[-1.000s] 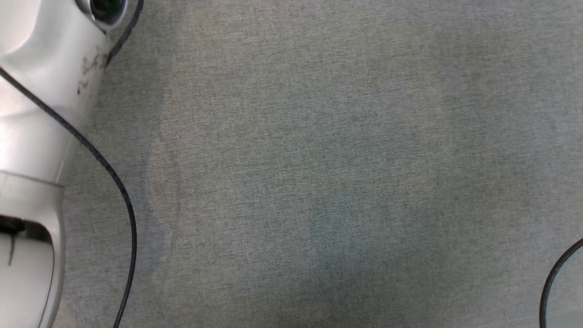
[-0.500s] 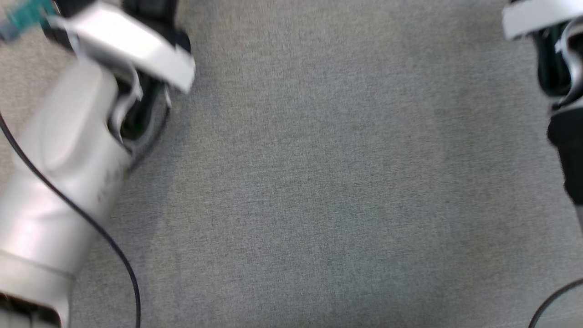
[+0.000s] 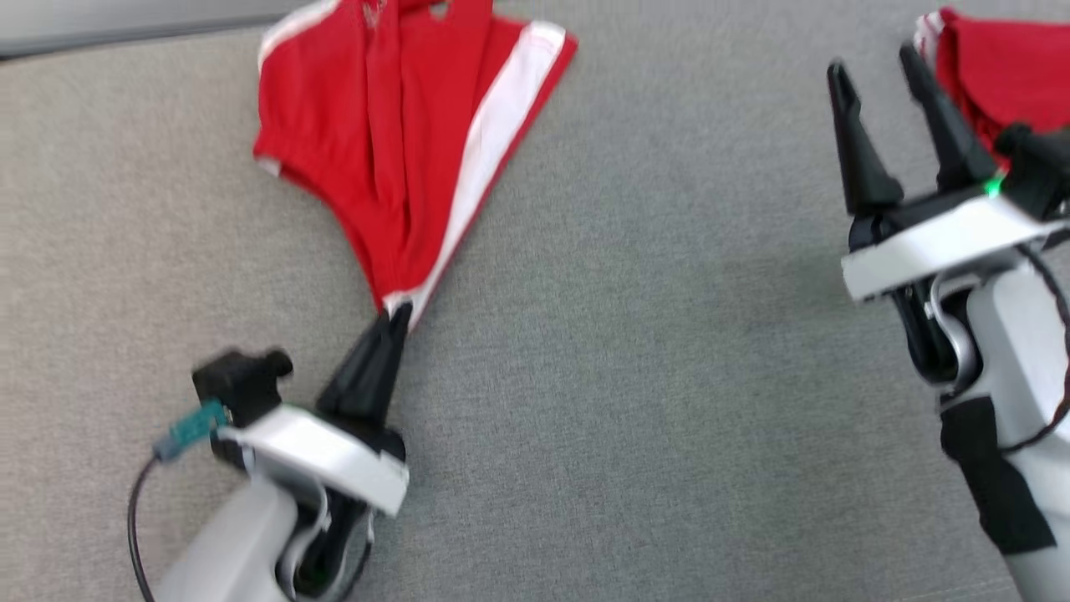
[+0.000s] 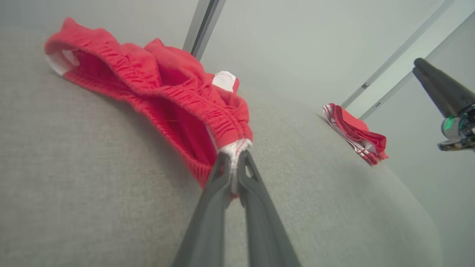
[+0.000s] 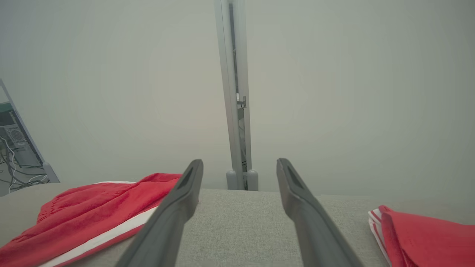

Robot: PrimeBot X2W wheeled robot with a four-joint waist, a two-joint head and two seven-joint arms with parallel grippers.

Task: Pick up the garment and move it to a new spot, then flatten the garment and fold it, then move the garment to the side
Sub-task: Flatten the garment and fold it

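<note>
Fingers (image 4: pixel 209 207) of the left gripper (image 3: pixel 401 311) pinch the 6 o'clock corner of the red garment (image 3: pixel 393 142), spread at 11 o'clock on the grey table (image 3: pixel 627 376). At 3 o'clock the right gripper (image 3: pixel 872 60) stands spread and empty. The head camera has just swung up onto them, and flattening looks to be next.

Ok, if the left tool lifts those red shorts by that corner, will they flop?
Probably: the red shorts lie in soft folds, so they should hang limp from the left tool, shut on one white-trimmed corner. Likely light, since the fabric looks thin. Dragged instead, they may catch and bunch on the woven grey surface.
</note>
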